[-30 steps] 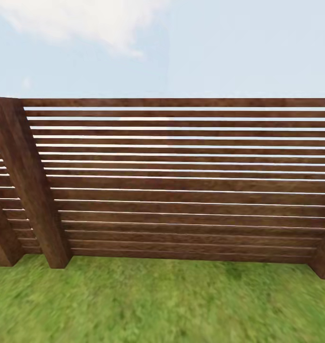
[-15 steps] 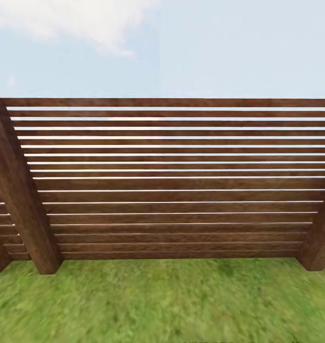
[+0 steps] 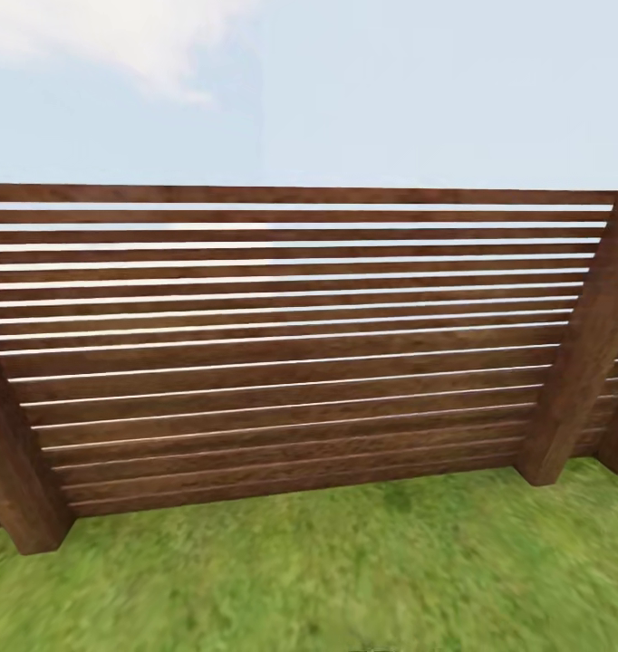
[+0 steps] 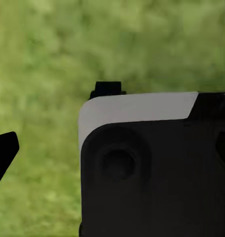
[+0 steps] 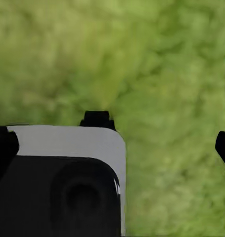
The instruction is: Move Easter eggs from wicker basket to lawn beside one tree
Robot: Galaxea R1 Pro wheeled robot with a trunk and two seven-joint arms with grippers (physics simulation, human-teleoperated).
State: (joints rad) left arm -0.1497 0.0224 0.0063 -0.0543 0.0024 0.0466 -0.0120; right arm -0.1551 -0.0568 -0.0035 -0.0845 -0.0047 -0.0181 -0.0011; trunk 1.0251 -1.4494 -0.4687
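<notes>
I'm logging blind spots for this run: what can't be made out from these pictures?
- Head view: whatever lies behind the fence; its slats leave thin gaps showing bright sky. The lawn is cut off by the bottom edge.
- Left wrist view: the robot's dark body hides much of the grass; end effector state unclear.
- Right wrist view: blurred grass; end effector state unclear.

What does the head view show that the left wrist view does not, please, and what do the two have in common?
Head view alone: a brown slatted wooden fence with thick posts, and pale blue sky with a white cloud above it.

Left wrist view alone: a black and white part of the robot's body close to the camera, and a dark tip at the picture's edge, probably part of the left tool.

Both: the lawn, mottled green grass, blurred in the wrist view.
</notes>
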